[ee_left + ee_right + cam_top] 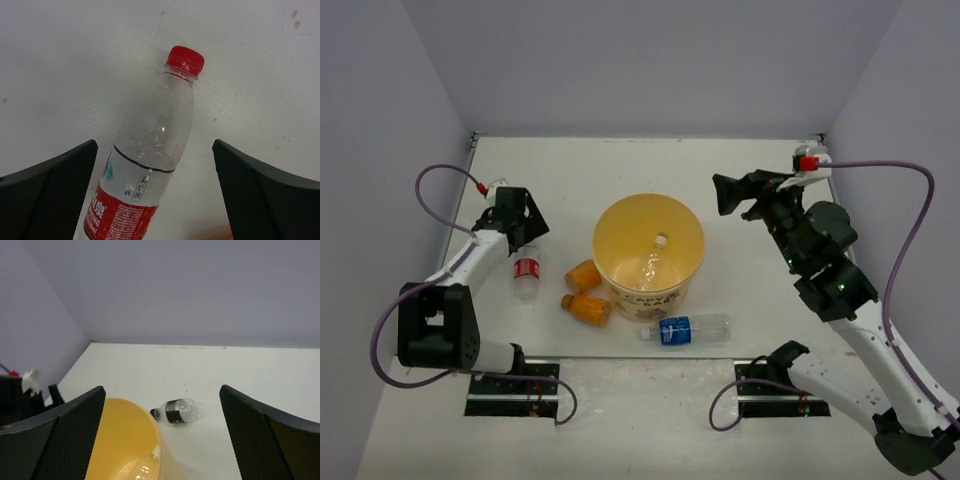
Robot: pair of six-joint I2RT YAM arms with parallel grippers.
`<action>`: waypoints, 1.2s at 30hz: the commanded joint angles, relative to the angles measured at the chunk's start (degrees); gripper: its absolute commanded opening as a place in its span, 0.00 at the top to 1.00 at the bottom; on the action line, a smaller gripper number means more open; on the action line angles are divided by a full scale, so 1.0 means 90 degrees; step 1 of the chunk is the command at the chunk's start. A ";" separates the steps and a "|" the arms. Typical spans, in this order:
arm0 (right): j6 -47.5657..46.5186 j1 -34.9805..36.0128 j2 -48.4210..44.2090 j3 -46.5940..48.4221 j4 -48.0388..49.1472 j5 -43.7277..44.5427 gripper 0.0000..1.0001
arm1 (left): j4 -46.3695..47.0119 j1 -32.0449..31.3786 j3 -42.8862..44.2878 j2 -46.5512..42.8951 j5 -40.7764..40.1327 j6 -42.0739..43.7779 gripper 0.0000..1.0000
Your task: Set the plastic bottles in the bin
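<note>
The bin (620, 225) stands mid-table with the clear unlabelled bottle (653, 262) inside it. Two orange bottles (584, 275) (586, 308) lie at its left side. The blue-label bottle (685, 330) lies in front of it. The red-cap bottle (526, 275) lies to the left. My left gripper (523, 237) is open over that bottle's cap end, and in the left wrist view its jaws (154, 150) straddle the bottle (150, 135) without touching it. My right gripper (722, 197) is open and empty, raised right of the bin. In its wrist view the bin's rim (150, 432) shows between the fingers (162, 405).
In the right wrist view a clear bottle with a dark-looking label (176, 411) lies on the table beyond the bin's rim; I cannot tell which one it is. Purple walls close the left, back and right sides. The left arm's cable (440, 180) loops by the left wall.
</note>
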 commanded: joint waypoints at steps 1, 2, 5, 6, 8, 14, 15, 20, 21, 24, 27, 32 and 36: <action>0.1306 -0.0876 -0.0019 0.0001 -0.1013 0.0550 0.01 | 0.0194 0.0041 -0.0044 0.0264 -0.0305 -0.0200 0.00; 0.1476 -0.1007 -0.0035 -0.0095 -0.1106 0.0455 0.01 | 0.0194 0.0041 -0.0043 0.0305 -0.0316 -0.0210 0.00; 0.1845 -0.1399 -0.0040 -0.0708 -0.1116 0.0315 0.01 | 0.0175 0.0041 -0.0006 0.0445 -0.0464 -0.0202 0.00; 0.1930 -0.1495 -0.0012 -0.0851 -0.1125 0.0269 0.01 | 0.0183 0.0041 0.0005 0.0483 -0.0427 -0.0202 0.00; 0.2187 -0.1797 0.0128 -0.1141 -0.1265 0.0146 0.01 | 0.0194 0.0042 0.0033 0.0629 -0.0467 -0.0211 0.01; 0.2454 -0.2290 0.0455 -0.1806 -0.1273 0.0127 0.01 | 0.0221 0.0041 0.0093 0.1069 -0.0484 -0.0261 0.10; 0.2443 -0.2324 0.0507 -0.1865 -0.1273 0.0116 0.01 | 0.0223 0.0047 0.0099 0.1108 -0.0482 -0.0267 0.12; 0.2361 -0.2418 0.0788 -0.2039 -0.1273 0.0070 0.01 | 0.0278 0.0051 0.0064 0.1125 -0.0430 -0.0283 0.29; 0.2315 -0.2425 0.0851 -0.2053 -0.1273 0.0049 0.01 | 0.0278 0.0051 0.0051 0.1118 -0.0437 -0.0276 0.33; 0.2232 -0.2431 0.0974 -0.2092 -0.1273 0.0096 0.01 | 0.0234 0.0049 0.0063 0.1067 -0.0480 -0.0269 0.45; 0.2231 -0.2441 0.0987 -0.2152 -0.1268 0.0123 0.01 | 0.0161 0.0046 0.0079 0.0944 -0.0539 -0.0270 0.54; 0.2219 -0.2441 0.0956 -0.2181 -0.1273 0.0138 0.01 | -0.0165 0.0051 0.0178 0.0516 -0.0834 -0.0363 0.74; 0.2221 -0.2450 0.0848 -0.2181 -0.1273 0.0147 0.01 | -0.0627 0.0042 0.0506 -0.0084 -0.1018 -0.0500 0.92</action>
